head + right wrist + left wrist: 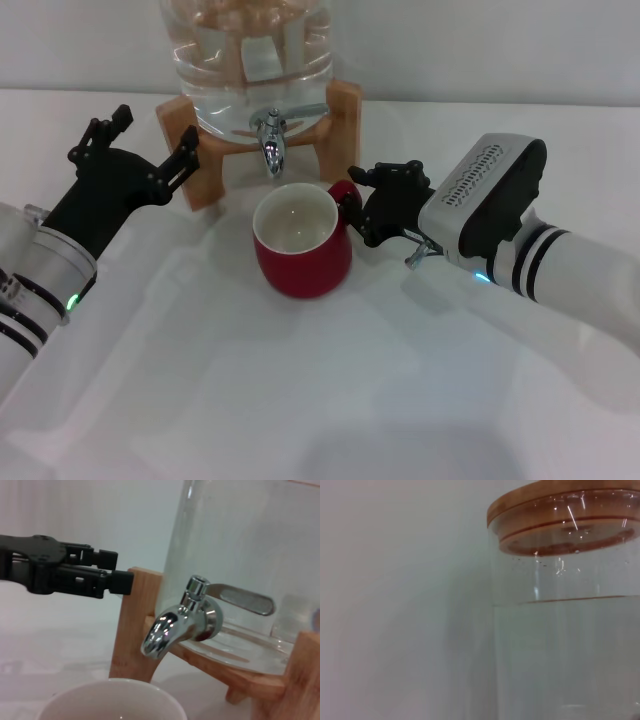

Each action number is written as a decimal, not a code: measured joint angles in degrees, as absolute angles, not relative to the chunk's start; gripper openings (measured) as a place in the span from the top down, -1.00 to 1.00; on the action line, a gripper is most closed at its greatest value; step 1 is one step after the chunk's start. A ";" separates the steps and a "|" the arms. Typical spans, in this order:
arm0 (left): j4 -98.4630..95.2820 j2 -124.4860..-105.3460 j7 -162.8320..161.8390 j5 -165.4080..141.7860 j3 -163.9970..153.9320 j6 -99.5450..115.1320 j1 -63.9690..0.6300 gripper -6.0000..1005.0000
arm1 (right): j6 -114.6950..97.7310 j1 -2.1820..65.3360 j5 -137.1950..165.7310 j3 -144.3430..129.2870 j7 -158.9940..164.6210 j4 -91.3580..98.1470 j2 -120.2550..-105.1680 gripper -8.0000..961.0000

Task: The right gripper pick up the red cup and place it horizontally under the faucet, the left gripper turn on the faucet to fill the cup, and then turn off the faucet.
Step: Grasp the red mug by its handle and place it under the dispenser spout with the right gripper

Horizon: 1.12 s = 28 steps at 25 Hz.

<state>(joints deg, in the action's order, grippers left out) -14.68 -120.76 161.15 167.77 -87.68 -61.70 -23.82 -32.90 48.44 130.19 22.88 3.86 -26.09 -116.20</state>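
Red cup [300, 245] upright on the white bench [300, 400], not yet squarely below the spout of the faucet [270, 135], cream inside still dry and empty. Right end effector [362, 208] at the cup's three o'clock, prongs clenched on the loop handle, moving the cup into place. Left end effector [150, 150] at about ten o'clock from the cup, prongs spread and grasping nothing, just beside the near leg of the wooden stand [195, 160] and short of the tap. Seen from the right wrist, lever handle [240, 599] lying flat against the clear water jug [250, 540], no water running from the spout, left end effector's prong tip [115, 580] level with the stand's post.

Placing step still under way; opening the faucet yet to come. Next move calls for bringing the cup squarely under the spout, then swinging the left end effector toward three o'clock, past the stand leg, up to the lever, then pushing it open while holding the cup steady under the stream
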 joint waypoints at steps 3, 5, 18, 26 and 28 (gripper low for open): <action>-14.68 -120.76 161.17 167.76 -88.04 -61.70 -23.82 -0.74 | -32.03 48.45 130.17 23.80 3.87 -26.33 -116.19 0.41; -14.68 -120.76 161.23 167.74 -88.11 -61.70 -23.82 -0.74 | -31.60 48.43 130.16 24.32 3.88 -26.54 -116.19 0.41; -14.76 -120.76 161.28 167.79 -88.45 -61.70 -23.82 -0.74 | -29.20 48.76 130.15 25.51 3.97 -28.21 -116.20 0.41; -14.73 -120.76 161.28 167.79 -88.88 -61.70 -23.82 -0.74 | -29.07 48.79 129.41 27.32 3.96 -29.13 -116.19 0.41; -14.73 -120.76 161.28 167.79 -88.87 -61.70 -23.82 -0.74 | -29.06 48.92 128.83 27.40 3.96 -29.18 -116.19 0.41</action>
